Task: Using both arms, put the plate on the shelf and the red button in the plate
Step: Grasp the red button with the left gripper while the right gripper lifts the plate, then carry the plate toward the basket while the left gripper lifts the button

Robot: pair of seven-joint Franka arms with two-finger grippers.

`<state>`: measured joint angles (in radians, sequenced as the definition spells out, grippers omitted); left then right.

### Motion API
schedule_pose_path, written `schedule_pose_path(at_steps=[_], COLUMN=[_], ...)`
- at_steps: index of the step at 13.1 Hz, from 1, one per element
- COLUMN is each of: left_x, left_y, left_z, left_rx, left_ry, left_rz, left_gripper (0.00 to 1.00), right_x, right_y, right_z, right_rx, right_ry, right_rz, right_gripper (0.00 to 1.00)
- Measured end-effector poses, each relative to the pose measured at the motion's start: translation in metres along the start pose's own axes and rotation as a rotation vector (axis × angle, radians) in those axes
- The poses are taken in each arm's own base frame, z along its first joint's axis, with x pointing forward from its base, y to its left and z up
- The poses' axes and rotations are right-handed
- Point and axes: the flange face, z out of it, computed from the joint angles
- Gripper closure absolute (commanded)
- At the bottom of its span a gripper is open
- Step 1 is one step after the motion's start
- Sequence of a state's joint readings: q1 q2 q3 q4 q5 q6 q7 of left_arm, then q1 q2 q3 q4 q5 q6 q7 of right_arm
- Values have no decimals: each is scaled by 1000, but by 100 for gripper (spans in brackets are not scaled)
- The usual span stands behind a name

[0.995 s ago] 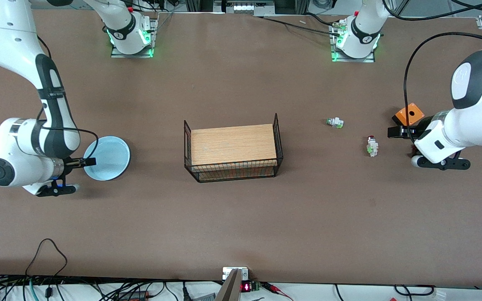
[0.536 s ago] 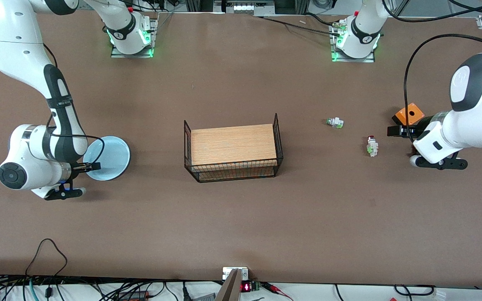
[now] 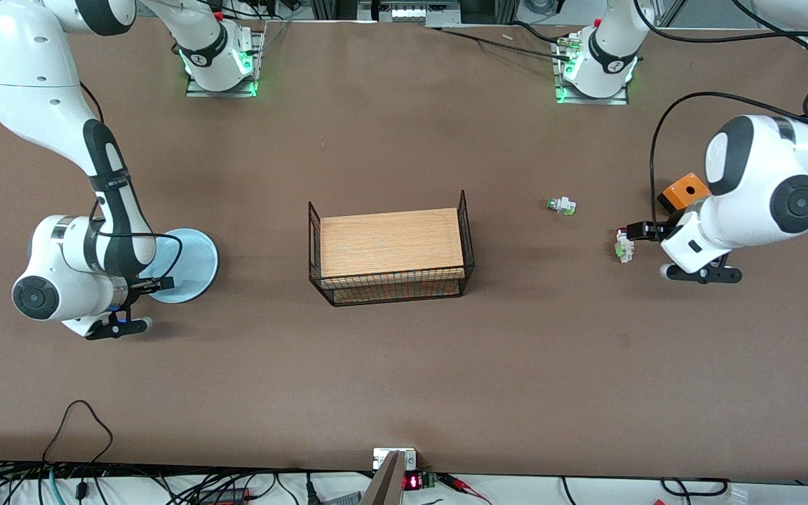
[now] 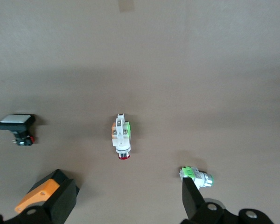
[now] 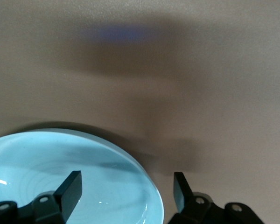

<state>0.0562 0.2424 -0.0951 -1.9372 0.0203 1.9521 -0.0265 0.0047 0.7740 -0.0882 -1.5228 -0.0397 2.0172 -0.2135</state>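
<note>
Straddling the rim of the pale blue plate [image 3: 190, 259] at the right arm's end of the table, with one finger over the dish and one outside it: right gripper [image 5: 126, 186], jaws parted and not yet clamped. Could skid the plate flat across the table [image 3: 404, 365] if the outer finger rides too high, since a shallow rim offers little to bite. Could also tip the dish if lifted from one edge only. Standing mid-table between both arms: wire basket with wooden board [image 3: 390, 254], untouched. Hovering over the red button [image 4: 122, 136] at the left arm's end: left gripper [image 3: 634, 232], fingers spread wide, nothing held. Might nudge the tiny part sideways on descent, or close on the green-tipped switch [image 4: 197, 176] just beside one fingertip instead. Also near: orange block [image 3: 685, 191] and black switch with white face [image 4: 17, 127].
</note>
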Motion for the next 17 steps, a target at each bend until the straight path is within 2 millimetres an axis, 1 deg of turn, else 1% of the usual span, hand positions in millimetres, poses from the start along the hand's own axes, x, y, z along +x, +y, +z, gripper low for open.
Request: schedule_pose_path(at_steps=[1, 2, 3, 4, 5, 6, 7, 10, 12, 14, 16, 17], left_x=[-6, -10, -13, -18, -22, -24, -24, -24, -21, -18, -16, -16], left_y=[-6, -14, -21, -28, -33, -35, -35, -33, -30, -28, -26, -26], left_z=[15, 33, 53, 73, 92, 106, 115, 130, 145, 160, 173, 179], left_rx=[-2, -5, -8, -12, -15, -18, -20, -23, -26, -30, -33, -35], left_ry=[13, 31, 52, 67, 70, 66, 58, 43, 45, 49, 41, 36], left_rz=[-10, -20, -24, -26, -25, -27, -27, -21, -14, -10, -7, -6], left_gripper=[0, 0, 0, 0, 0, 0, 0, 0, 0, 0, 0, 3], right_x=[0, -1, -2, -3, -6, -9, -12, -17, -22, -23, -26, -28], right_y=[0, 2, 4, 7, 11, 13, 14, 17, 18, 18, 19, 20], right_z=[1, 3, 5, 9, 10, 12, 12, 8, 6, -4, -21, -31], right_rx=[1, 2, 4, 8, 13, 20, 26, 37, 48, 53, 62, 67], right_ry=[-3, -7, -13, -25, -40, -63, -84, -112, -151, -173, -212, -235], right_rz=[1, 3, 6, 11, 17, 21, 22, 21, 24, 25, 27, 29], right_gripper=[63, 73, 86, 96, 99, 100, 100, 100, 100, 100, 100, 100])
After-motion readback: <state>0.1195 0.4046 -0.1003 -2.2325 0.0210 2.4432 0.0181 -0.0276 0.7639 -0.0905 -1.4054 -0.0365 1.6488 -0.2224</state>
